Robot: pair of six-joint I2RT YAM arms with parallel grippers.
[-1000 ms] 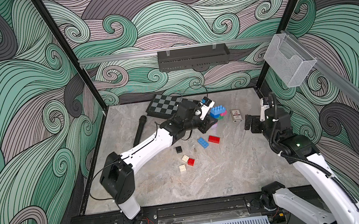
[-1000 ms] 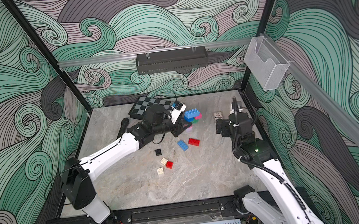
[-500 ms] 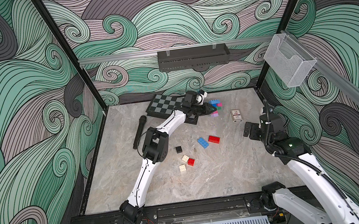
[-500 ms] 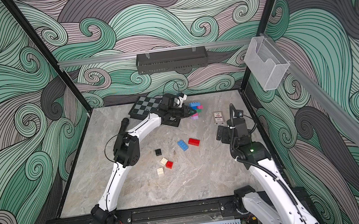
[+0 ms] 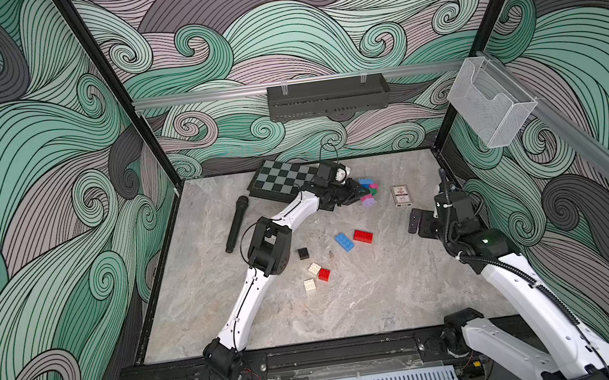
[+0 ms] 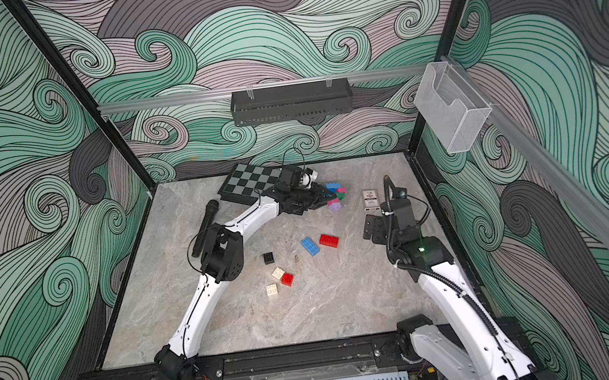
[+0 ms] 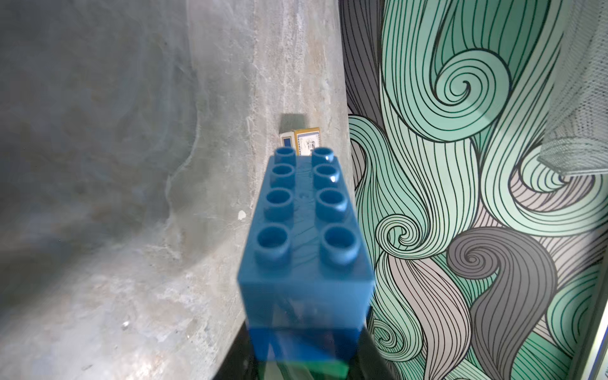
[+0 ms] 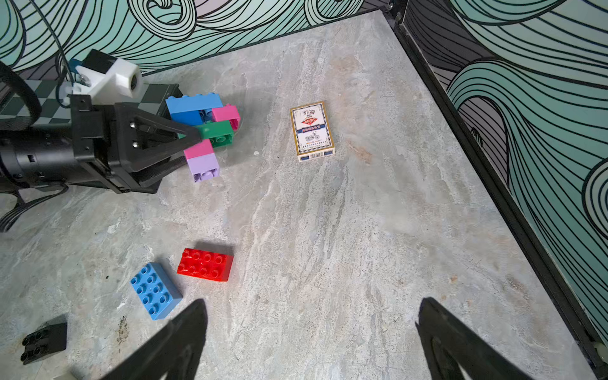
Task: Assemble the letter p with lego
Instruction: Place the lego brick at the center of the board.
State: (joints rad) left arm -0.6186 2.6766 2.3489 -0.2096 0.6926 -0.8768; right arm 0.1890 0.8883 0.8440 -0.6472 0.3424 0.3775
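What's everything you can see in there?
lego cluster: one, blue, pink, green, lilac, far side
blue oblong brick: one, blue, middle
red oblong brick: one, red, beside it
black brick: one, black, middle
cream bricks: two, cream, nearer front
red square brick: one, red, beside them
chequered board: one, black and grey, far edge
microphone: one, black, left side
card box: one, white, far right
wall tray: one, black, back wall
holder: one, clear, right rail
left gripper: one, black, shut on lego cluster
right gripper: one, black, open, right side
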